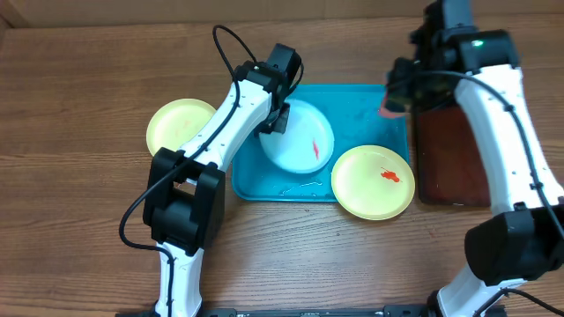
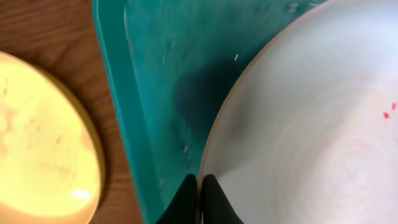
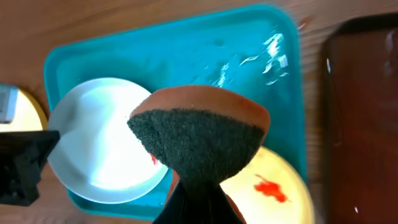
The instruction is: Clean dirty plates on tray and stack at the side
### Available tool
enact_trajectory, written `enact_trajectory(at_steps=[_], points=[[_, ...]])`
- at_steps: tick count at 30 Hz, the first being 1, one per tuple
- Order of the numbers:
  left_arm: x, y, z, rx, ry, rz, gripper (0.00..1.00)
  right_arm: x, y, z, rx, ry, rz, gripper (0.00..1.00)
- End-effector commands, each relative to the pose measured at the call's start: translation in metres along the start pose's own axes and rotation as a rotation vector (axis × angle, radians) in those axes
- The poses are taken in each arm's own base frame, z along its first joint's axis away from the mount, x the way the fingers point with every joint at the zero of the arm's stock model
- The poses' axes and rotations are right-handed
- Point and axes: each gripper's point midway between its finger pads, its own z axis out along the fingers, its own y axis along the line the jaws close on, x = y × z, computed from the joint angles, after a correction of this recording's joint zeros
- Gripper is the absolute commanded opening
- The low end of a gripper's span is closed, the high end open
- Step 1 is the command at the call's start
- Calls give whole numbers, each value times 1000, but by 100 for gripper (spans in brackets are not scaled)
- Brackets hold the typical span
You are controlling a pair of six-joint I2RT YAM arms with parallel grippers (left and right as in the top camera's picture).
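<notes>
A white plate point(image 1: 297, 137) with a red smear lies on the left half of the teal tray point(image 1: 357, 114). My left gripper point(image 1: 279, 120) is shut on this plate's back-left rim point(image 2: 200, 186). A pale yellow plate point(image 1: 373, 181) with a red smear sits on the tray's front right corner. Another yellow plate point(image 1: 181, 127) rests on the table left of the tray. My right gripper point(image 1: 397, 95) hangs above the tray's back right part, shut on a brown sponge point(image 3: 199, 134) whose dark scouring face shows in the middle of the right wrist view.
A dark red-black tray point(image 1: 451, 158) lies right of the teal tray, under my right arm. Water streaks point(image 3: 267, 56) glint on the teal tray's floor. Bare wooden table point(image 1: 79, 220) surrounds both trays.
</notes>
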Motion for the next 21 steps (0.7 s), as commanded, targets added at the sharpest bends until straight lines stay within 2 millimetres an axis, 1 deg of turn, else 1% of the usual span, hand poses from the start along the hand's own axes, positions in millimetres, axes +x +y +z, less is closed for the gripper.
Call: enact_trajectory(at_steps=[1, 5, 7, 9, 14, 17, 19, 21], points=[[2, 17, 2, -30, 19, 56, 4, 11, 11, 15, -19, 30, -7, 4], [0, 30, 12, -36, 31, 2, 4, 23, 23, 31, -41, 55, -40, 4], [-1, 37, 17, -32, 35, -36, 4, 28, 28, 35, -44, 64, -55, 4], [-3, 38, 21, -7, 37, -51, 4, 30, 32, 37, -48, 64, -67, 4], [-1, 21, 24, 103, 60, -57, 4, 30, 38, 37, -56, 56, -79, 4], [7, 4, 24, 195, 92, -55, 4, 30, 38, 37, -56, 57, -68, 4], [13, 1, 27, 207, 109, -52, 4, 30, 38, 38, -55, 59, -60, 4], [17, 1, 36, 197, 113, -51, 4, 31, 40, 38, -63, 61, -62, 4]])
